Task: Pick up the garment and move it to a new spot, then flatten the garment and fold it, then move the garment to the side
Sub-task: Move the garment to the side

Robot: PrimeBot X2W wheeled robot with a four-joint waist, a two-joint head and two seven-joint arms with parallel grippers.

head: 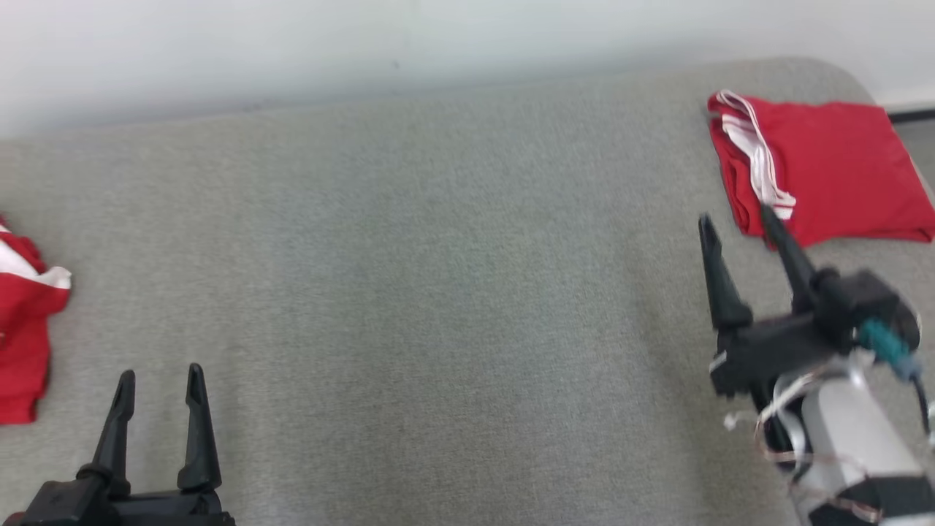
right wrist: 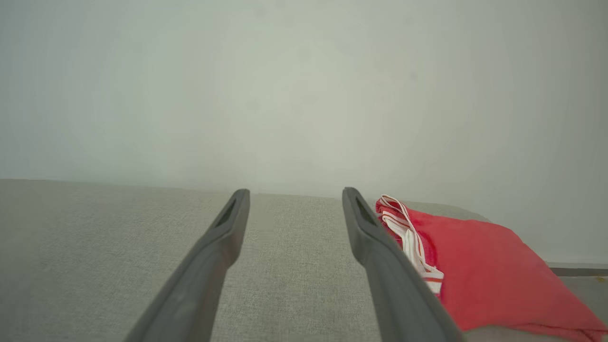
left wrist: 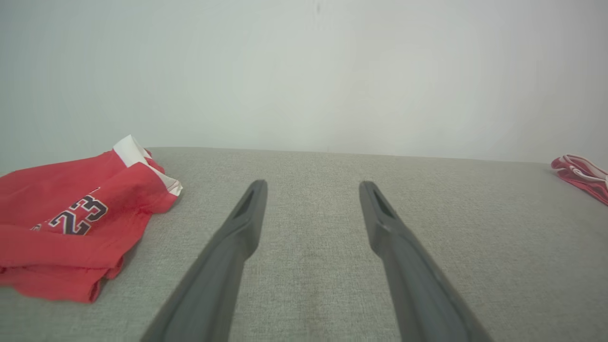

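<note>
Left gripper (head: 161, 374) low at near left, two long dark fingers spread wide, nothing between them. They point up the head view, over bare cloth. Left wrist view agrees: left gripper (left wrist: 312, 184) open and empty.

Just to its left, near but not touching, is a crumpled red jersey-cloth garment with white trim (head: 22, 343), at the left edge of the grey woven fabric surface (head: 438, 256) and partly cut off by the frame. In the left wrist view the same garment (left wrist: 71, 237) shows a dark "23" and is bunched and creased, with a white hem turned up. Its long axis looks to run near-to-far along the surface edge, though I can't tell for sure.

Right gripper (head: 734, 215) is raised at far right, jaws wide apart and holding nothing. One fingertip overlaps the near-left corner of a neatly folded red garment with white stripes (head: 840, 168), but contact can't be told. That one is a flat rectangle at the far right corner, with the stripes on its left edge.

Judgement: the folded piece looks finished and set aside, so the crumpled one is likely next. It lies sideways to the left of the left hand, which is far nearer than the right, so the left arm needs to swing left rather than reach forward.
</note>
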